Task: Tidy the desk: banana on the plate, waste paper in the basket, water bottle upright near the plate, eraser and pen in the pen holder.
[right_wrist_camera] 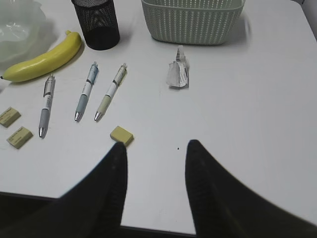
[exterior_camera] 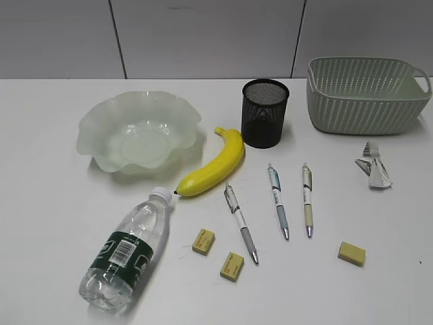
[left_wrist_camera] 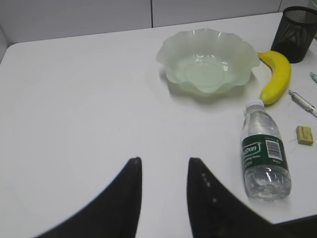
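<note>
On the white desk the yellow banana lies between the pale green plate and the black mesh pen holder. The water bottle lies on its side at the front left. Three pens lie side by side, with yellow erasers around them. The waste paper rests in front of the green basket. My left gripper hangs open over bare desk, left of the bottle. My right gripper is open and empty, with an eraser by its left fingertip.
Neither arm shows in the exterior view. A grey panelled wall stands behind the desk. The desk's near edge shows under my right gripper in the right wrist view.
</note>
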`<state>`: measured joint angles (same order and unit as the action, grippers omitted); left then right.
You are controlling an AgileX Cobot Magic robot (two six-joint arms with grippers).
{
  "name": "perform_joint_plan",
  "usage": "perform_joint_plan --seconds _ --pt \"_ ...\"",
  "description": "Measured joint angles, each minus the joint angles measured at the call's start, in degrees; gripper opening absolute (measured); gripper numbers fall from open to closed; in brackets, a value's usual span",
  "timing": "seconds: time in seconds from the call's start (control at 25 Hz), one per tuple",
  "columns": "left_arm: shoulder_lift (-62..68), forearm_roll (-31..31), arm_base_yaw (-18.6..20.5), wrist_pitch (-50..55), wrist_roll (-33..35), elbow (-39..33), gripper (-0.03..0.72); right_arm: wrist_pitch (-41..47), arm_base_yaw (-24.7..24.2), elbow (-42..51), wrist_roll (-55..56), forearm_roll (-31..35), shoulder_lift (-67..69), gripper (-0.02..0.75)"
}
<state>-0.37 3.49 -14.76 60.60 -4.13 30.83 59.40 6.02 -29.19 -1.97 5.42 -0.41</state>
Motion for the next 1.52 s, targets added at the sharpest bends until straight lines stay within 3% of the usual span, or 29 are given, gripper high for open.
perform_joint_plan --seconds 0.6,0.84,0.92,1.08,1.24,1.36,1.52 --pt "0.1 -0.1 0.0 -0.1 0.0 0.0 0.237 0.0 0.0 0.0 0.0 0.0 0.0 0.319" --pt "9.2 -1.3 0.0 -3.0 3.3 0.9 0.263 0.0 0.0 0.0 0.0 0.0 0.0 0.319" --pt "14.1 -4.6 0.0 -7.5 7.4 1.4 0.326 0.0 0.0 0.0 0.0 0.1 0.0 0.319" --pt "27.1 -19.8 0.0 -20.0 20.0 1.9 0.468 0.0 0.0 0.0 0.0 0.1 0.0 0.319" --pt "45.9 -30.0 -0.4 -25.5 32.2 5.1 0.485 0.0 0.0 0.0 0.0 0.1 0.0 0.319" --pt "61.5 -30.8 -4.0 -28.8 35.0 10.7 0.485 0.0 0.0 0.0 0.0 0.1 0.0 0.319" --pt "79.8 -28.5 -15.0 -32.6 34.1 22.9 0.485 0.0 0.0 0.0 0.0 0.1 0.0 0.319"
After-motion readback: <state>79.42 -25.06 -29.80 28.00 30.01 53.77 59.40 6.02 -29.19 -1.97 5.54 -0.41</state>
